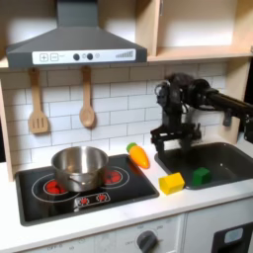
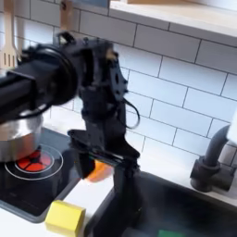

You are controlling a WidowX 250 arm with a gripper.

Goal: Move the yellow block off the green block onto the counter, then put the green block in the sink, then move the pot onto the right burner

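Note:
The yellow block (image 1: 172,183) (image 2: 65,218) lies on the white counter (image 1: 148,203), just left of the sink (image 1: 225,158) in the first exterior view. The green block (image 1: 201,176) sits beside it at the sink's front left corner, apparently inside the basin. My gripper (image 1: 168,144) (image 2: 102,168) hangs open and empty above the sink's left edge, higher than both blocks. On the black stove, the steel pot (image 1: 79,168) (image 2: 13,137) stands between the left and right burners in the first exterior view.
An orange carrot-like toy (image 1: 140,155) lies on the counter between stove and sink, just left of my gripper. The dark faucet (image 2: 217,168) stands behind the sink. Two wooden utensils (image 1: 38,104) hang on the tiled wall under the range hood (image 1: 74,44).

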